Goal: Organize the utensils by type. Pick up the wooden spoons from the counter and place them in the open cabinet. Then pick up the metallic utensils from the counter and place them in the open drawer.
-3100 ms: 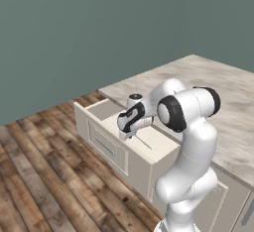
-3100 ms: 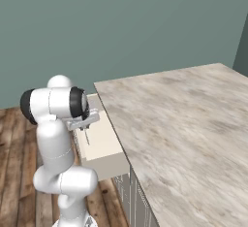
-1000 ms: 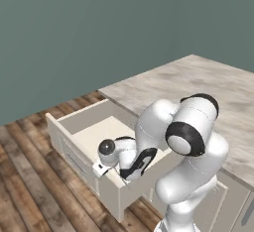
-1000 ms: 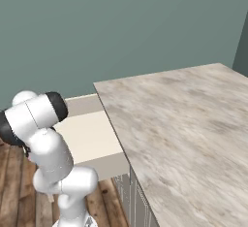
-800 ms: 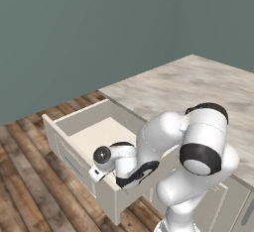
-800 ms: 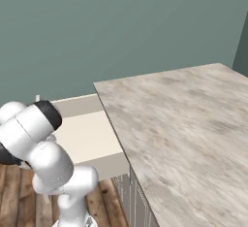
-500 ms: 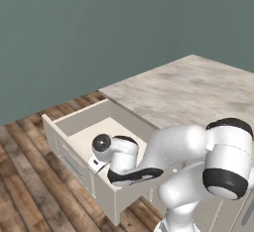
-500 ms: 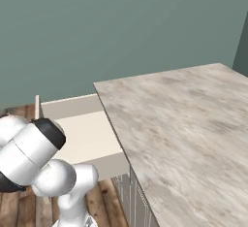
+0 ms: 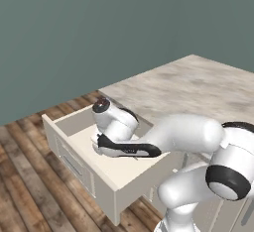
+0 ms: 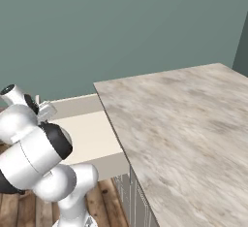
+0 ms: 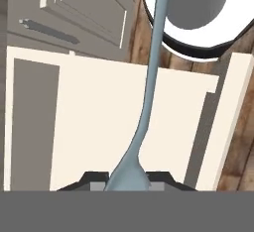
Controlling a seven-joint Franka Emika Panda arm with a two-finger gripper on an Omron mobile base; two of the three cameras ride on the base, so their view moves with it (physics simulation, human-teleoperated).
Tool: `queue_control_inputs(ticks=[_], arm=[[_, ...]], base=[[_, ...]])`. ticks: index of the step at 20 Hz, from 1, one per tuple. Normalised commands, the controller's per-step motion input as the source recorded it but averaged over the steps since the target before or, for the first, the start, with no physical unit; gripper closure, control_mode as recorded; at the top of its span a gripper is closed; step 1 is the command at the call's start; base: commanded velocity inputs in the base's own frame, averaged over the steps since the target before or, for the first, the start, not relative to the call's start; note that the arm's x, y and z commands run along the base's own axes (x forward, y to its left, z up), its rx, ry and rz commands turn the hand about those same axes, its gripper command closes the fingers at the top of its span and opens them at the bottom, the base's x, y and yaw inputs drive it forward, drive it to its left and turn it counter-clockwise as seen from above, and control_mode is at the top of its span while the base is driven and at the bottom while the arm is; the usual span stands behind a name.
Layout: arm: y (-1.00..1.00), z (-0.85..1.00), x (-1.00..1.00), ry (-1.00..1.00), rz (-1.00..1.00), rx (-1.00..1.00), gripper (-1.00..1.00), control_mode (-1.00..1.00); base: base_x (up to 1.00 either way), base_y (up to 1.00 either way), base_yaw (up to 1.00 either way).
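Grey metal spoon point(image 11: 149, 85) runs up centre frame, clamped in the gripper point(image 11: 127, 176) above the open drawer point(image 11: 94, 122); next, lowering and releasing seems due.

In the hand view the metal spoon point(image 11: 149, 92) runs off the top edge, and its bowl end sinks behind the grey band. In the left base view the arm covers the middle and back right part of the open drawer point(image 9: 106, 171). In the right base view the counter point(image 10: 184, 129) is cut by the right and bottom edges.
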Motion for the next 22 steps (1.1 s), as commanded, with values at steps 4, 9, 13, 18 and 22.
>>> queue_control_inputs(ticks=[4,9,13,18,22], arm=[[0.0,0.34,0.35,0.29,0.0,-0.09,1.0,-1.0],[-0.2,-0.3,0.34,0.09,0.01,0.07,1.0,-1.0],[-0.72,-0.73,0.04,-0.03,0.0,0.41,1.0,-1.0],[-0.57,-0.71,0.0,-0.12,0.0,0.46,1.0,-1.0],[-0.14,-0.46,0.01,-0.04,0.0,0.22,1.0,-1.0]], base=[[0.0,0.0,0.0],[0.0,0.0,0.0],[0.0,0.0,0.0],[0.0,0.0,0.0],[0.0,0.0,0.0]])
